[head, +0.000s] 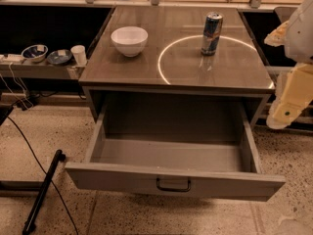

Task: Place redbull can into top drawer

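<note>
Here's your picture: the redbull can (212, 33) stands upright on the table (146, 75), toward the back right. It sits inside the bright ring of light (164, 58), well apart from the white bowl (129, 40) on the left. Below, the top drawer (171, 155) is pulled wide open with nothing in it, its dark handle (173, 184) facing you. Your tool (286, 109) hangs off the table's right side, just beyond the edge and nowhere near the can. It is spread fully open.

So the step in hand, as I read it, is the reach and grasp. Bring the tool in over the table edge first. Then come in from the right, level, at mid-height on the can, so you squeeze the body and not the rim. It's tall and slim, so a nudge before closing will likely tip it; centre the tool on it before you close. Once it's held, lift straight up and carry it forward over the table's front edge. Lower it into the middle of the drawer, clear of the side walls.
</note>
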Controlling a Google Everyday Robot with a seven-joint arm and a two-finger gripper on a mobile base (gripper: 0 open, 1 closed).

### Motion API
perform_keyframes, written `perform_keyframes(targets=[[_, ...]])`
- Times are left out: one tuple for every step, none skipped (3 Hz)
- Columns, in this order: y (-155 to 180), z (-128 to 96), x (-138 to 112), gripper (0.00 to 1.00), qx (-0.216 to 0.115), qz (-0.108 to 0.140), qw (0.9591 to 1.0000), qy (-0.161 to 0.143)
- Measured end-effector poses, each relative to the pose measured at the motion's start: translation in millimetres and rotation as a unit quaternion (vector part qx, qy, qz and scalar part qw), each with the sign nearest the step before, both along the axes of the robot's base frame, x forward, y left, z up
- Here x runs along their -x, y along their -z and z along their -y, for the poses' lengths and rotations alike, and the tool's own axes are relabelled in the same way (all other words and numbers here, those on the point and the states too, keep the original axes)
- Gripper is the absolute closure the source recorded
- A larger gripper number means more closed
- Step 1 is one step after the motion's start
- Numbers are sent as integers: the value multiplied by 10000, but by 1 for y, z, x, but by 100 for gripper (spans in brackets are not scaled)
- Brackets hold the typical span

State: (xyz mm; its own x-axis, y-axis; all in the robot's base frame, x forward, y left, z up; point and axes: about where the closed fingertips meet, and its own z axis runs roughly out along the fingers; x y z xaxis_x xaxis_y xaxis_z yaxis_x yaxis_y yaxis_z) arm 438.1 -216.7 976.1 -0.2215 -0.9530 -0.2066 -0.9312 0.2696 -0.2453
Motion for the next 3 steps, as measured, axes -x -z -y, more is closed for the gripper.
perform_keyframes(targets=[[-1,0,-1,0,-7,18,10000,2],[-8,4,-35,0,-280,227,9994,-10],[-5,9,-97,0,-879,356,9955,26]])
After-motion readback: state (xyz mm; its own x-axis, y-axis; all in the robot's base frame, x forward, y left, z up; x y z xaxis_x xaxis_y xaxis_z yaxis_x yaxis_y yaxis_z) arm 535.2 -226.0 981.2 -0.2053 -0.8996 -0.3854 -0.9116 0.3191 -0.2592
